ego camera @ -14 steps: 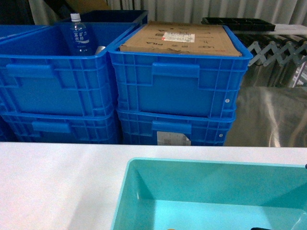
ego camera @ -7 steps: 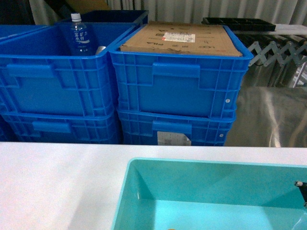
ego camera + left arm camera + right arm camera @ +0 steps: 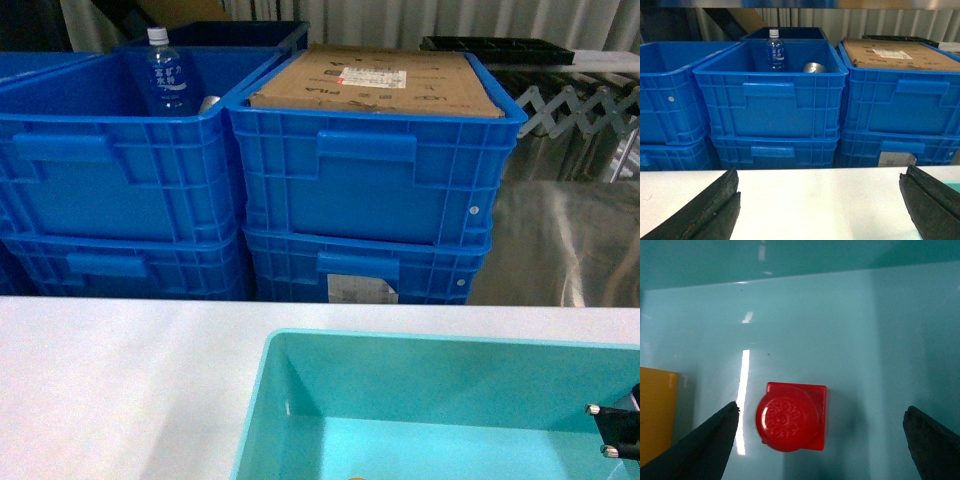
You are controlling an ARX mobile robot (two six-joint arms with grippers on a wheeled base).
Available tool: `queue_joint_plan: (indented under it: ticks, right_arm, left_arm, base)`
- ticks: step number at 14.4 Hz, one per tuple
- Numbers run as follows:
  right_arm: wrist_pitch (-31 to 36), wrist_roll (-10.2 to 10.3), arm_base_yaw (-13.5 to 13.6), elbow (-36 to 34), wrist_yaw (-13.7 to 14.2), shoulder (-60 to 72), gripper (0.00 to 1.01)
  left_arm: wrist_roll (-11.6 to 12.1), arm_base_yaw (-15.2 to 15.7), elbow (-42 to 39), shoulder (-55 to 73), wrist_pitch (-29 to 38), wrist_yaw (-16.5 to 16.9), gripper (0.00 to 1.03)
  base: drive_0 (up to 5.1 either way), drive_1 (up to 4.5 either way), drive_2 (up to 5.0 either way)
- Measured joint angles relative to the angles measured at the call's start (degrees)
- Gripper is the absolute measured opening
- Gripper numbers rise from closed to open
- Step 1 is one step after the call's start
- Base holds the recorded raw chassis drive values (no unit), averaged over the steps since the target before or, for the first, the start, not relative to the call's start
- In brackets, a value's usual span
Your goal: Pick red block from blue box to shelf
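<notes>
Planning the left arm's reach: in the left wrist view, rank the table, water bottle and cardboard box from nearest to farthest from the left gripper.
1. Table, right under the left gripper.
2. Cardboard box, right, atop a crate.
3. Water bottle, centre, at the crate's back.

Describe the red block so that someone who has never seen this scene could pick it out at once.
Look into the turquoise box on the white table, in front of the stacked blue crates. On its glossy floor, between the open jaws of the right gripper, lies the red block. It is square with one round raised stud on top, and its only neighbour is a yellow block to its left.
</notes>
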Motion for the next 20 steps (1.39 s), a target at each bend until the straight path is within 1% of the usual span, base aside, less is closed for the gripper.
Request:
queue_joint_plan:
  ticks: [2,4,5,6,8,10,13,15,17,19,20]
  right_arm:
    - [1.0,-0.5,-0.5,-0.1,1.2,2.6,0.98]
    - [0.7,-0.6,-0.4,0.2,1.7,3.6,0.98]
    - [0.5,-1.1,0.0,1.2,2.3,3.6,0.98]
    - [0.4,-1.8,1.3,2.3,2.7,3.6,0.98]
    - [0.9,-2.4,1.9,2.8,3.2,4.5,0.98]
    - [1.0,-2.3,2.0,3.0,3.1,6.8,0.98]
    - [5.7,-2.3,1.8,3.0,3.5,11.0,0.98]
    - [9.1,-3.0,1.9,3.1,4.7,13.1,0.96]
    - [10.2,-3.7,2.2,3.1,5.5,13.8,0.75]
    - [12.5,-3.8,2.2,3.0,4.3,14.0,0.53]
    - [14.0,-4.2,2.1,2.7,3.8,14.3,0.42]
  left_arm:
    - [0.0,0.0,0.0,0.0,0.0,0.0,0.98]
    - [0.0,0.0,0.0,0.0,0.0,0.0,0.98]
    - [0.0,0.0,0.0,0.0,0.0,0.0,0.98]
    - [0.0,0.0,0.0,0.0,0.0,0.0,0.98]
    - [0.0,0.0,0.0,0.0,0.0,0.0,0.98]
    - [0.0,0.0,0.0,0.0,0.0,0.0,0.98]
    - [0.0,0.0,0.0,0.0,0.0,0.0,0.98]
    - [0.0,0.0,0.0,0.0,0.0,0.0,0.98]
    - [0.0,0.0,0.0,0.0,0.0,0.0,0.98]
    - [0.0,0.0,0.0,0.0,0.0,0.0,0.98]
    - [0.0,0.0,0.0,0.0,0.0,0.0,0.98]
  base:
    - [0.0,0.00,0.0]
    - [0.0,0.00,0.0]
    - [0.0,0.00,0.0]
    - [0.0,0.00,0.0]
    - [0.0,0.00,0.0]
    - [0.0,0.00,0.0]
    - [0.0,0.00,0.0]
    - [0.0,0.00,0.0]
    - [0.0,0.00,0.0]
    - [0.0,0.00,0.0]
    - [0.0,0.00,0.0]
